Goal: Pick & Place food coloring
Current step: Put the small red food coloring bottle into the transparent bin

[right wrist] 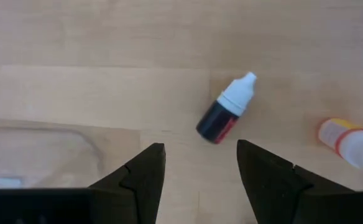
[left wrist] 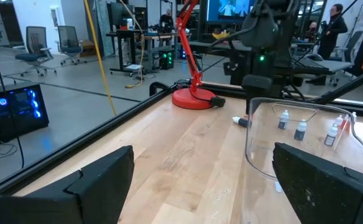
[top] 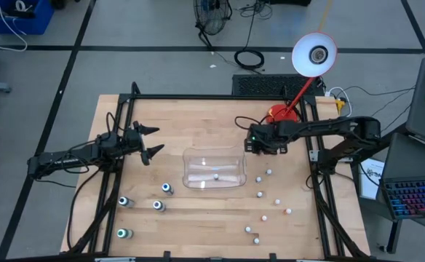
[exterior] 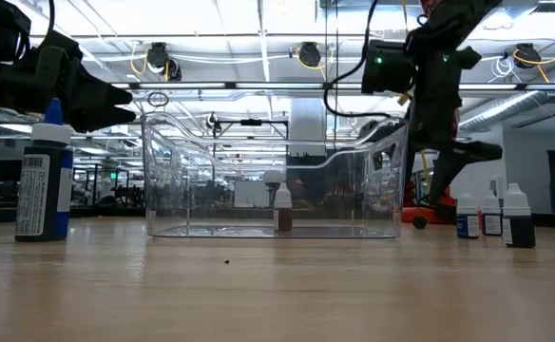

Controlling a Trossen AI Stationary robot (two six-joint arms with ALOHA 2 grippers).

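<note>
A dark food coloring bottle (right wrist: 226, 109) with a white cap lies on its side on the wood, beyond the clear tray's (top: 212, 167) far right corner. My right gripper (right wrist: 200, 180) hovers over it, pointing down and open, with nothing between its fingers. Another bottle (right wrist: 349, 140), with a yellow band, lies farther off. One bottle (exterior: 282, 209) stands inside the tray. Several more (top: 260, 194) stand right of the tray, and several (top: 158, 206) to its near left. My left gripper (top: 151, 142) waits open and level, left of the tray.
A red desk lamp (top: 279, 113) stands on the table's far right, just behind my right arm. The tray's clear wall (right wrist: 32, 155) lies close beside my right gripper. A black frame (top: 198, 97) runs round the table's edges.
</note>
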